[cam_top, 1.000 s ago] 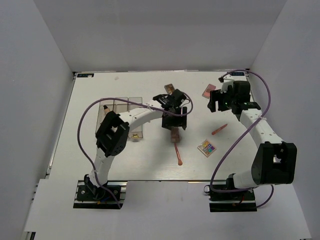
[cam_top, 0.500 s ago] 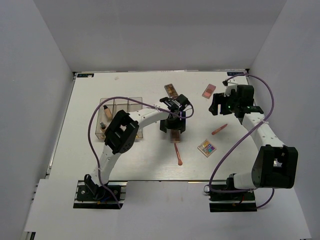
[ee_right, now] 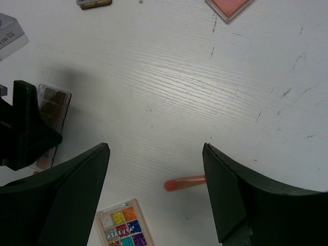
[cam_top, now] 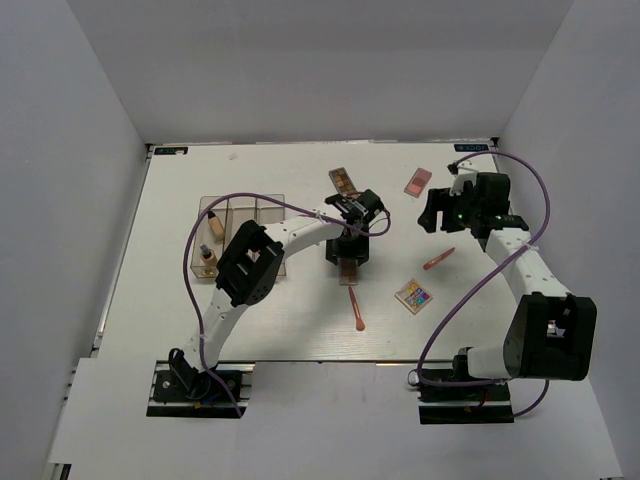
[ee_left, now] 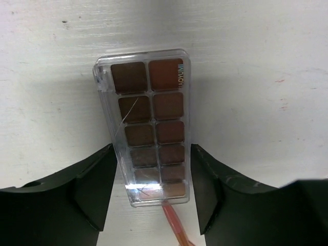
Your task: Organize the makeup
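My left gripper (cam_top: 348, 246) is open and straddles the near end of a brown eyeshadow palette (ee_left: 148, 125) lying flat on the table, with the jaws close to its long sides. A coral applicator (ee_left: 175, 228) pokes out from under that palette's end and shows in the top view (cam_top: 356, 310). My right gripper (cam_top: 440, 212) is open and empty above a second coral applicator (ee_right: 184, 182). A multicolour palette (ee_right: 120, 225) lies near it. A pink compact (cam_top: 418, 181) and another brown palette (cam_top: 343, 181) lie further back. Two beige foundation bottles (cam_top: 207, 258) stand in the organizer.
The clear plastic organizer (cam_top: 262, 215) stands left of centre, with my left arm reaching past it. White walls close off the back and both sides. The right arm's purple cable (cam_top: 535, 195) loops near the right wall.
My left arm has swung its elbow to the right, uncovering the organizer, and the gripper has settled around the brown palette. My right gripper has shifted slightly toward the near edge.
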